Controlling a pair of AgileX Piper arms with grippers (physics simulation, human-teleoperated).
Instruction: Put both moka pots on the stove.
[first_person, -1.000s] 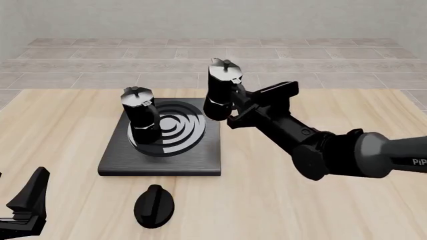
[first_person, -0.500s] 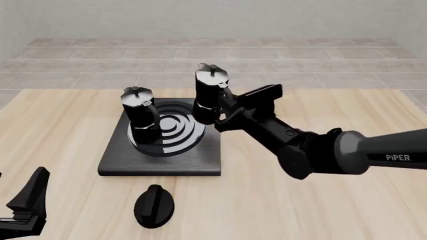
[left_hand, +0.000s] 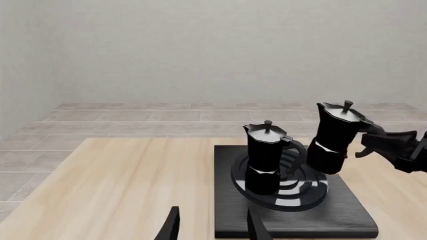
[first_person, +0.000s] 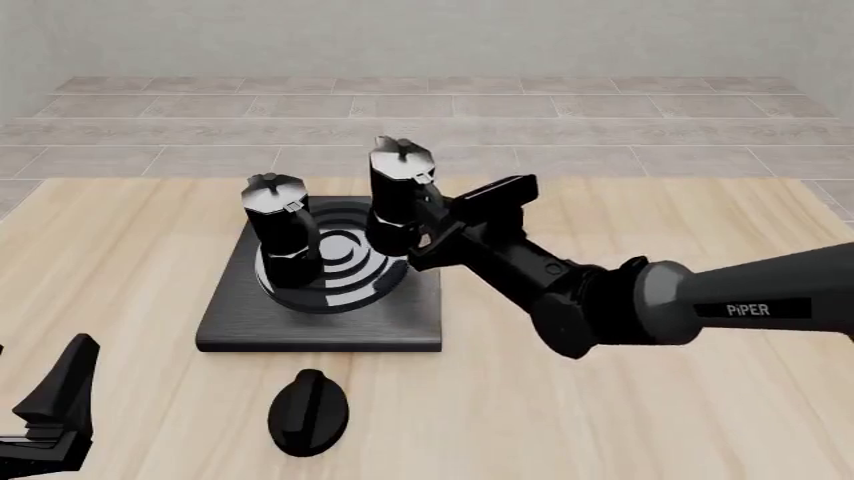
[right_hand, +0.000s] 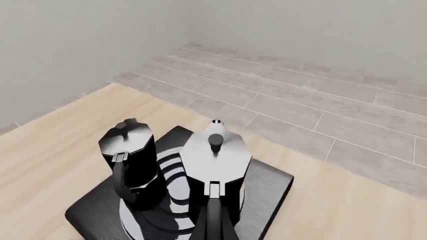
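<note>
Second moka pot (first_person: 399, 196) held by its handle in the right gripper (first_person: 430, 228), tilted slightly, lifted above the stove's (first_person: 320, 322) right edge, not yet touching the slab. First moka pot (first_person: 282, 230) stands upright on the left part of the ring burner (first_person: 358, 262). The carried pot hangs just right of the standing one, apart; free burner space lies below and slightly left, so I judge a short lowering remains. Left gripper (left_hand: 210, 227) sits near the table's (first_person: 627, 400) front left corner, fingers apart, holding nothing. Knob (first_person: 308, 411) in front of the stove.
</note>
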